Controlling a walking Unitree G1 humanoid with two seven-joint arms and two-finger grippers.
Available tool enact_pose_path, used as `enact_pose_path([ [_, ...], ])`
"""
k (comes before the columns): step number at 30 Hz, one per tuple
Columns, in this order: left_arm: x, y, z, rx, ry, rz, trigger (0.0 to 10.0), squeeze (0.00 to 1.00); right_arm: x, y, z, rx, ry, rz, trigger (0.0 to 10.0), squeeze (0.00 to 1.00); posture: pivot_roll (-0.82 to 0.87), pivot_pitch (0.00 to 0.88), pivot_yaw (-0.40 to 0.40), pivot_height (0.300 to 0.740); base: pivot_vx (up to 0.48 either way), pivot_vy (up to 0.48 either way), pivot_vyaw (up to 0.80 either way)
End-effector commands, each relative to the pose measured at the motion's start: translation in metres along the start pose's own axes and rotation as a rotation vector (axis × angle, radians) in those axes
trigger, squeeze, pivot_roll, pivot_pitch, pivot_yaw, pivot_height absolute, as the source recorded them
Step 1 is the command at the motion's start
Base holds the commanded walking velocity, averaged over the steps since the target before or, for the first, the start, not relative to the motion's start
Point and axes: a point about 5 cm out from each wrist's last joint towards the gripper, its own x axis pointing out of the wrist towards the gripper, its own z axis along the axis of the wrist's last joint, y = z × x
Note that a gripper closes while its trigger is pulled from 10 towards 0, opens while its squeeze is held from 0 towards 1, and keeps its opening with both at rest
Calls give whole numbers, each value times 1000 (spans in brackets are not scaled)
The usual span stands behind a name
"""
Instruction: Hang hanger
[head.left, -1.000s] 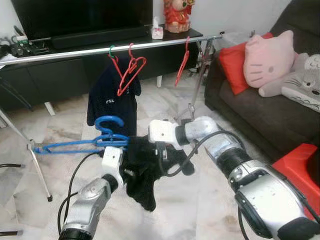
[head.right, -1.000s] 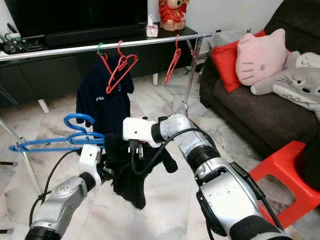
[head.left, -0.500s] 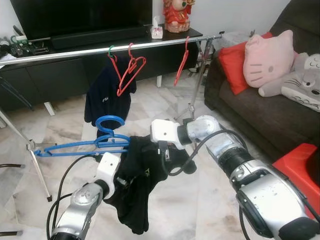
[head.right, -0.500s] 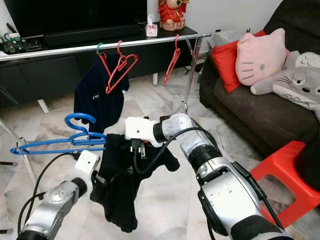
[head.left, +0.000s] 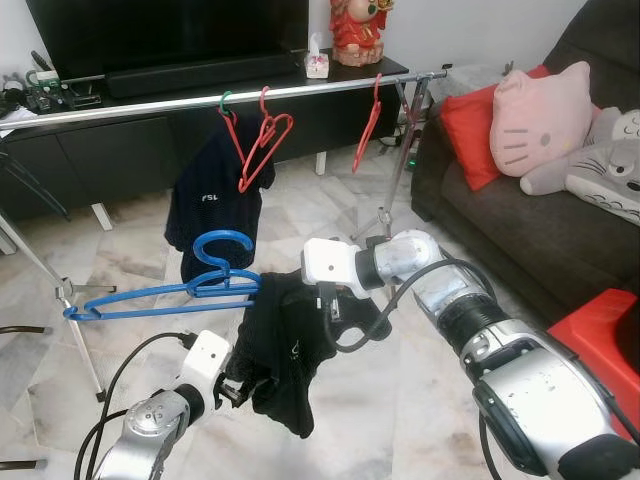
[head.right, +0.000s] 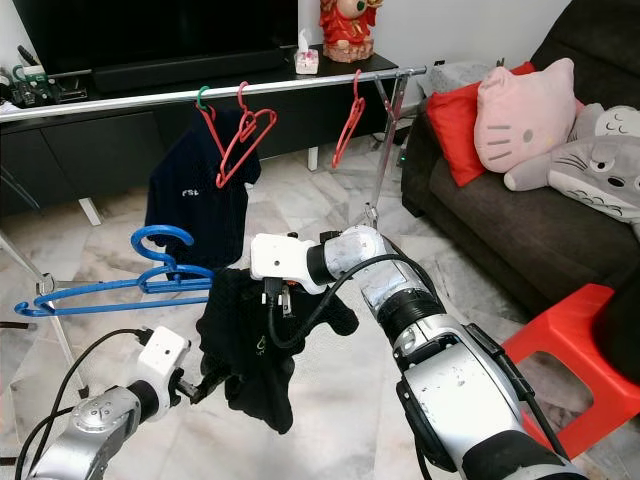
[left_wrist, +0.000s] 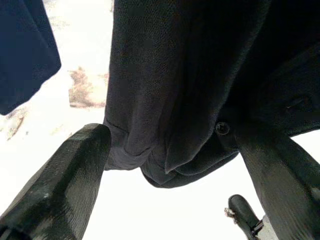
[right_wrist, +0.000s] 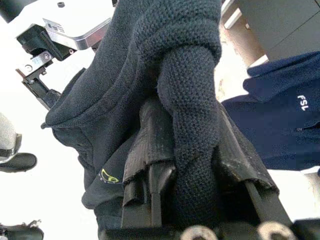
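Right gripper (right_wrist: 195, 200) clamped on black knit garment (head.left: 285, 345) draped over blue plastic hanger (head.left: 170, 295) | left gripper (left_wrist: 175, 165) spread below its hem | step: dressing hanger | next: you must lift toward silver rail (head.left: 150, 105), near its middle.

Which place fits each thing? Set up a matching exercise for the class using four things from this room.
Things:
1. blue hanger
2. red hangers
3. pink cushion
4. black garment

Places:
A. on the sofa
B. hooked on the rail
C. clamped by the right gripper
D. left of the black garment, off the rail

Pairs: 1-D, 2-B, 3-A, 4-C
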Motion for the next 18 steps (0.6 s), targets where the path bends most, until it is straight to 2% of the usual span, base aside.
enact_pose_path([
  [1, 6, -8, 5, 27, -18, -17, 10000, 0, -3, -6, 10, -42, -37, -22, 10000, 0, -87, 0, -39, 740, 0, 0, 0],
  [5, 8, -14, 2, 29, 8, -64, 10000, 0, -4, -8, 10, -40, -32, -30, 10000, 0, -86, 0, -42, 740, 0, 0, 0],
  [9, 6, -13, -1, 26, 23, -74, 10000, 0, -4, -9, 11, -39, -32, -34, 10000, 0, -84, 0, -43, 740, 0, 0, 0],
  [10, 5, -12, -2, 29, 30, -74, 9020, 0, -3, -10, 12, -39, -34, -35, 10000, 0, -84, 0, -43, 740, 0, 0, 0],
  [11, 5, -12, -2, 29, 30, -74, 9020, 0, -3, -10, 12, -39, -34, -35, 10000, 0, -84, 0, -43, 740, 0, 0, 0],
  [12, 5, -12, -4, 28, 33, -73, 6706, 0, -3, -10, 13, -41, -37, -35, 10000, 0, -84, 0, -43, 740, 0, 0, 0],
  [13, 5, -12, -4, 27, 34, -72, 3059, 0, -2, -10, 14, -42, -38, -35, 10000, 0, -84, 0, -43, 740, 0, 0, 0],
  [14, 5, -11, -4, 26, 37, -67, 2235, 0, -2, -10, 14, -43, -39, -37, 10000, 0, -80, 0, -47, 740, 0, 0, 0],
  [16, 5, -11, -5, 25, 40, -61, 2627, 0, -2, -11, 15, -44, -40, -37, 10000, 0, -80, 0, -47, 740, 0, 0, 0],
  [18, 6, -10, -5, 18, 39, -57, 2235, 0, -1, -12, 17, -46, -45, -36, 10000, 0, -80, 0, -50, 740, 0, 0, 0],
])
